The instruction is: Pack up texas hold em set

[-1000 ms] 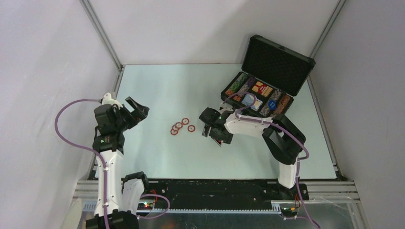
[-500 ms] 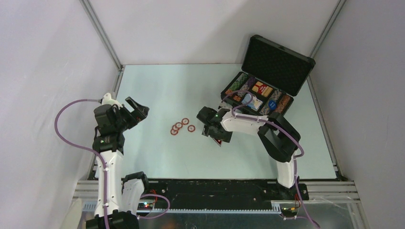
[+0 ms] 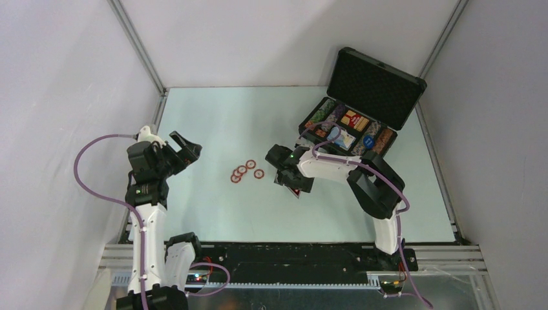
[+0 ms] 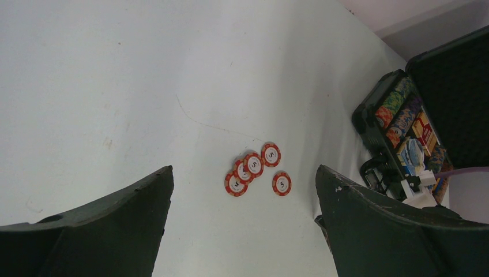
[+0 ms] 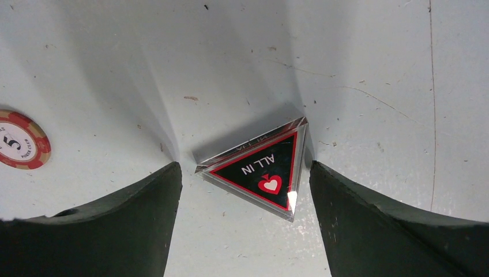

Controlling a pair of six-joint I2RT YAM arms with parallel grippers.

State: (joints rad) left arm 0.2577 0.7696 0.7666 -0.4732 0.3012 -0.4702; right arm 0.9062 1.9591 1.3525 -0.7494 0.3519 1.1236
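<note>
The black case [image 3: 307, 137] stands open at the back right, its foam-lined lid [image 3: 375, 80] up, with chip rows [image 3: 325, 112] and the red-white card box [image 3: 354, 119] inside. Several red-white chips [image 3: 245, 171] lie loose mid-table, also in the left wrist view [image 4: 256, 169]. A black triangular "ALL IN" marker [image 5: 262, 167] lies flat on the table. My right gripper [image 5: 245, 165] is down over the marker, open, one finger on each side with small gaps. One chip [image 5: 22, 139] lies to its left. My left gripper [image 4: 244, 173] hangs open and empty above the table's left side.
White walls enclose the pale table [image 3: 213, 123] on three sides. The right arm's elbow [image 3: 378, 187] reaches out over the table in front of the case. The case shows at the right edge of the left wrist view [image 4: 398, 124].
The right gripper has shifted slightly left over the marker, and its jaws have narrowed a little. The left arm has not moved.
</note>
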